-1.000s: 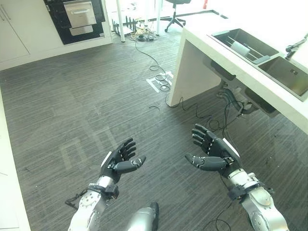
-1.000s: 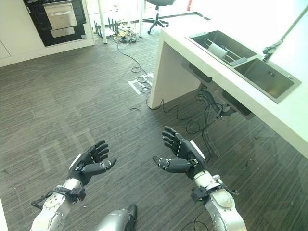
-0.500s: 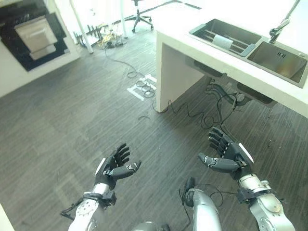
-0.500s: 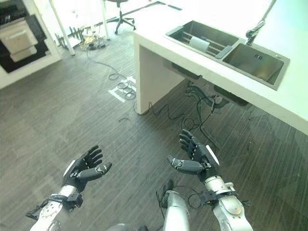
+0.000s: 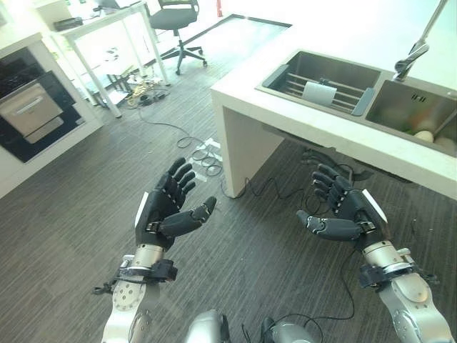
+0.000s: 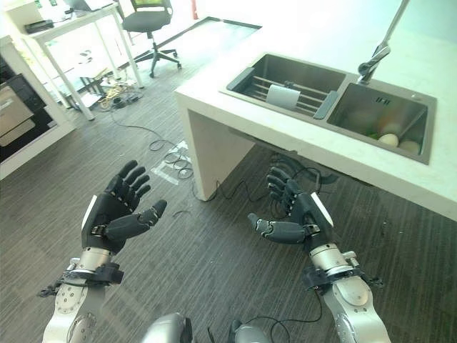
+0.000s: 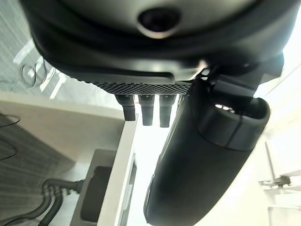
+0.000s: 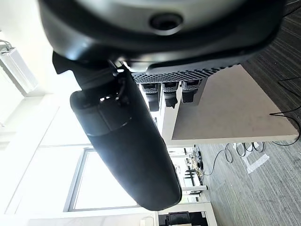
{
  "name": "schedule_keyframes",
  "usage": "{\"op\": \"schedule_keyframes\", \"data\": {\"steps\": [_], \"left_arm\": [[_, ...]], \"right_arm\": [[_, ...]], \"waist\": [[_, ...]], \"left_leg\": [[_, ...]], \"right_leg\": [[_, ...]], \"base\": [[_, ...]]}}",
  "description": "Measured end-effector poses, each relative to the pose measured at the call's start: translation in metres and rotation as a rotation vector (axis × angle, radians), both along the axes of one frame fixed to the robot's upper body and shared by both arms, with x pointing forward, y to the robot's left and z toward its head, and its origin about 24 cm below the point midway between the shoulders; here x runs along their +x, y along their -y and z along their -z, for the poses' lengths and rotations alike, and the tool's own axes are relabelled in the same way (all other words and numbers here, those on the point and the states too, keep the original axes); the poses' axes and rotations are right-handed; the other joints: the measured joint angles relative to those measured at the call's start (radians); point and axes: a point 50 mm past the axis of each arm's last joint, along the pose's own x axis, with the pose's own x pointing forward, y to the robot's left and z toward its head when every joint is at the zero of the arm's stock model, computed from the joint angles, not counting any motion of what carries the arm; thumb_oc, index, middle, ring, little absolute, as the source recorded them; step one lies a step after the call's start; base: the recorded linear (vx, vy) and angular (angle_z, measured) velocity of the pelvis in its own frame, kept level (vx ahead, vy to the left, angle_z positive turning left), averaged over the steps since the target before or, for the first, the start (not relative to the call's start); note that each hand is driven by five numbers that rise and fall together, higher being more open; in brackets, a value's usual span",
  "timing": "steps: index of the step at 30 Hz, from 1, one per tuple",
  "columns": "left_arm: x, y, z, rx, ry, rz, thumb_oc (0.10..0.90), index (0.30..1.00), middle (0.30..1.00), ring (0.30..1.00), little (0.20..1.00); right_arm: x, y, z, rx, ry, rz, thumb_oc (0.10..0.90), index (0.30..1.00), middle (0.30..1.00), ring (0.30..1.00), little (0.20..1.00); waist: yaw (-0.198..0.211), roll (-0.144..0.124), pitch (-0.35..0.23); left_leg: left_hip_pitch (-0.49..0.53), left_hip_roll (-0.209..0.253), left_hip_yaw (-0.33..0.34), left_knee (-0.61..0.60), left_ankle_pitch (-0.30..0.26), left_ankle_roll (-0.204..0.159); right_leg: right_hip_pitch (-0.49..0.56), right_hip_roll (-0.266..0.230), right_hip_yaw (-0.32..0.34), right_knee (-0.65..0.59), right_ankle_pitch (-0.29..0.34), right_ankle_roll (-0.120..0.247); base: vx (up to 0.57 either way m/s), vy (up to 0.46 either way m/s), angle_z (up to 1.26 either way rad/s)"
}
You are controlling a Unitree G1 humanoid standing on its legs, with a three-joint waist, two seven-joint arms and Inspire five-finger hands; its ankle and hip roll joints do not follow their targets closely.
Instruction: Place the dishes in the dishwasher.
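Fingers of both hands are spread and loosely extended, palms turned inward toward each other, nothing held in either. Left hand (image 5: 163, 213) and right hand (image 5: 348, 213) hang over the dark floor (image 5: 86, 214), in front of the white counter (image 5: 335, 121) and short of its edge. Taking the counter as landmark: a double sink (image 5: 357, 89) is set into its top. The basin nearer the counter's free end holds a rack of bars with a pale rolled item (image 5: 316, 93) lying across it. The other basin (image 6: 382, 114), under the tap (image 6: 376, 51), holds a few pale rounded pieces (image 6: 389, 139) that look like vegetables, not dishes; too small to tell their kind. These lie beyond the counter edge from the right hand, up and away along its finger direction; the right hand is clearly the nearer one, the left being well apart from the sink. No long axis can be read on the rounded pieces. A dark built-in appliance (image 5: 25, 114) stands in the cabinet wall far from the counter, across the floor on the left hand's side; judged to be the dishwasher, door shut. An office chair (image 5: 175, 21) stands beyond the counter's free end. Judgement: pickup not yet begun; next move is to keep walking and turning to face the sink, hands held as they are.
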Motion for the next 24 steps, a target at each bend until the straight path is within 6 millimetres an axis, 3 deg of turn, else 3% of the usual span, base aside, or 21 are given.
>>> {"op": "schedule_keyframes", "data": {"steps": [1, 2, 4, 5, 6, 7, 8, 9, 10, 11, 14, 17, 19, 20, 21, 22, 23, 24], "left_arm": [[-0.002, -0.001, 0.005, 0.001, -0.016, 0.008, 0.800, 0.900, 0.900, 0.900, 0.900], [-0.003, 0.000, 0.006, 0.002, -0.018, 0.021, 0.800, 0.900, 0.900, 0.900, 0.900], [-0.012, -0.002, 0.013, 0.002, -0.046, 0.018, 0.800, 0.900, 0.900, 0.900, 0.900], [-0.016, -0.003, 0.017, 0.002, -0.062, 0.015, 0.800, 0.900, 0.900, 0.900, 0.900], [-0.019, -0.004, 0.019, 0.003, -0.073, 0.012, 0.800, 0.900, 0.900, 0.900, 0.900], [-0.014, -0.009, 0.012, 0.041, -0.047, 0.017, 0.800, 0.900, 0.900, 0.900, 0.900], [-0.008, -0.007, 0.006, 0.067, -0.021, 0.029, 0.800, 0.900, 0.900, 0.900, 0.900], [0.002, -0.005, -0.008, 0.099, 0.049, 0.049, 0.800, 0.900, 0.900, 0.900, 0.900], [0.013, -0.002, -0.022, 0.142, 0.111, 0.071, 0.800, 0.900, 0.900, 0.900, 0.900], [0.020, 0.000, -0.031, 0.156, 0.149, 0.085, 0.800, 0.900, 0.900, 0.900, 0.900], [0.028, 0.009, -0.055, 0.178, 0.259, 0.141, 0.800, 0.900, 0.900, 0.900, 0.900], [0.027, 0.014, -0.057, 0.188, 0.279, 0.181, 0.800, 0.900, 0.900, 0.900, 0.900], [0.023, 0.013, -0.052, 0.204, 0.257, 0.181, 0.800, 0.900, 0.900, 0.900, 0.900], [0.022, 0.012, -0.050, 0.225, 0.247, 0.180, 0.800, 0.900, 0.900, 0.900, 0.900], [0.015, 0.000, -0.042, 0.220, 0.208, 0.100, 0.800, 0.900, 0.900, 0.900, 0.900], [0.016, -0.003, -0.042, 0.222, 0.205, 0.082, 0.800, 0.900, 0.900, 0.900, 0.900], [0.020, -0.002, -0.047, 0.226, 0.226, 0.078, 0.800, 0.900, 0.900, 0.900, 0.900], [0.025, 0.000, -0.053, 0.224, 0.253, 0.087, 0.800, 0.900, 0.900, 0.900, 0.900]], "right_arm": [[0.000, -0.002, 0.001, 0.006, 0.002, -0.002, 0.800, 0.900, 0.900, 0.900, 0.900], [0.001, -0.002, -0.001, 0.017, 0.015, 0.005, 0.800, 0.900, 0.900, 0.900, 0.900], [-0.001, -0.005, 0.002, 0.020, 0.002, -0.009, 0.800, 0.900, 0.900, 0.900, 0.900], [-0.003, -0.004, 0.005, 0.019, -0.011, -0.011, 0.800, 0.900, 0.900, 0.900, 0.900], [-0.006, -0.004, 0.007, 0.018, -0.024, -0.014, 0.800, 0.900, 0.900, 0.900, 0.900], [-0.006, -0.008, 0.007, 0.019, -0.022, -0.033, 0.800, 0.900, 0.900, 0.900, 0.900], [-0.007, -0.009, 0.003, 0.010, -0.006, -0.035, 0.800, 0.900, 0.900, 0.900, 0.900], [-0.007, -0.011, -0.007, 0.011, 0.035, -0.043, 0.800, 0.900, 0.900, 0.900, 0.900], [-0.010, -0.011, -0.012, 0.021, 0.060, -0.035, 0.800, 0.900, 0.900, 0.900, 0.900], [-0.011, -0.012, -0.014, 0.030, 0.070, -0.025, 0.800, 0.900, 0.900, 0.900, 0.900], [-0.011, -0.013, -0.024, 0.068, 0.141, 0.010, 0.800, 0.900, 0.900, 0.900, 0.900], [-0.009, -0.015, -0.028, 0.079, 0.173, 0.039, 0.800, 0.900, 0.900, 0.900, 0.900], [-0.007, -0.018, -0.030, 0.101, 0.189, 0.039, 0.800, 0.900, 0.900, 0.900, 0.900], [-0.007, -0.018, -0.031, 0.108, 0.201, 0.039, 0.800, 0.900, 0.900, 0.900, 0.900], [0.004, -0.034, -0.033, 0.157, 0.230, -0.018, 0.800, 0.900, 0.900, 0.900, 0.900], [0.005, -0.038, -0.037, 0.155, 0.253, -0.043, 0.800, 0.900, 0.900, 0.900, 0.900], [0.004, -0.036, -0.041, 0.143, 0.284, -0.050, 0.800, 0.900, 0.900, 0.900, 0.900], [0.002, -0.032, -0.041, 0.139, 0.288, -0.033, 0.800, 0.900, 0.900, 0.900, 0.900]], "waist": [[-0.006, -0.001, 0.001], [0.001, 0.031, -0.003], [0.007, 0.057, -0.001], [0.026, 0.063, -0.001], [0.039, 0.057, -0.001], [0.059, 0.031, 0.008], [0.047, 0.031, 0.010], [0.051, 0.031, 0.014], [0.045, 0.021, 0.021], [0.046, 0.011, 0.023], [0.044, -0.007, 0.024], [0.028, -0.008, 0.024], [0.024, 0.005, 0.025], [0.016, -0.003, 0.026], [0.029, -0.007, 0.030], [0.051, -0.003, 0.032], [0.050, -0.011, 0.031], [0.015, -0.010, 0.037]], "left_leg": [[0.000, 0.000, -0.036, -0.118, 0.011, -0.009], [-0.026, 0.004, -0.113, -0.139, 0.020, -0.021], [-0.066, 0.009, -0.237, -0.139, 0.037, -0.038], [-0.052, 0.003, -0.254, -0.118, 0.078, -0.057], [-0.048, -0.013, -0.237, -0.079, 0.087, -0.056], [-0.045, -0.043, -0.190, -0.004, 0.085, -0.026], [-0.042, -0.064, -0.179, 0.008, 0.071, 0.004], [-0.027, -0.076, -0.124, -0.020, 0.072, 0.040], [-0.007, -0.095, -0.104, -0.022, 0.064, 0.080], [0.014, -0.107, -0.097, -0.028, 0.058, 0.091], [0.018, -0.118, -0.072, -0.032, 0.035, 0.128], [0.020, -0.112, -0.051, -0.033, 0.026, 0.135], [0.027, -0.067, -0.025, -0.041, 0.021, 0.134], [0.036, -0.050, 0.009, -0.043, 0.018, 0.132], [0.038, 0.010, 0.087, -0.002, 0.000, 0.083], [0.045, 0.011, 0.074, -0.001, -0.022, 0.087], [0.040, -0.004, 0.084, -0.008, -0.036, 0.122], [0.038, -0.024, 0.089, -0.018, -0.038, 0.134]], "right_leg": [[0.025, 0.014, 0.026, -0.001, -0.016, 0.006], [0.028, 0.032, 0.041, 0.003, -0.025, 0.013], [0.047, 0.058, 0.100, 0.026, -0.075, 0.033], [0.047, 0.058, 0.137, 0.046, -0.095, 0.054], [0.044, 0.052, 0.174, 0.070, -0.121, 0.092], [0.023, 0.023, 0.176, 0.131, -0.150, 0.107], [0.037, -0.008, 0.173, 0.112, -0.154, 0.117], [0.047, -0.044, 0.172, 0.071, -0.136, 0.136], [0.082, -0.073, 0.172, 0.027, -0.106, 0.185], [0.103, -0.088, 0.163, 0.021, -0.098, 0.198], [0.088, -0.107, 0.088, 0.003, -0.080, 0.180], [0.082, -0.108, 0.075, -0.025, -0.019, 0.188], [0.059, -0.078, 0.061, -0.027, 0.065, 0.193], [0.032, -0.076, 0.048, -0.006, 0.080, 0.190], [-0.013, -0.080, -0.051, -0.005, 0.163, 0.175], [-0.035, -0.090, -0.100, -0.013, 0.149, 0.175], [-0.054, -0.105, -0.124, -0.013, 0.124, 0.177], [-0.064, -0.121, -0.129, -0.013, 0.100, 0.186]], "base": [[0.28, 0.193, -0.82], [0.23, 0.150, -0.60], [0.22, 0.170, -0.83], [0.20, 0.198, -1.10], [0.31, 0.380, -1.45], [0.27, 0.368, -1.10], [0.32, 0.466, -1.04], [0.22, 0.305, -0.55], [0.24, 0.320, -0.60], [0.16, 0.204, -0.30], [0.15, 0.199, -0.18], [0.14, 0.176, -0.25], [0.07, 0.110, -0.69], [0.08, 0.040, -1.95], [0.07, -0.014, -2.51], [0.13, -0.062, -2.69], [0.11, -0.059, -1.44], [0.19, -0.127, -0.75]]}}
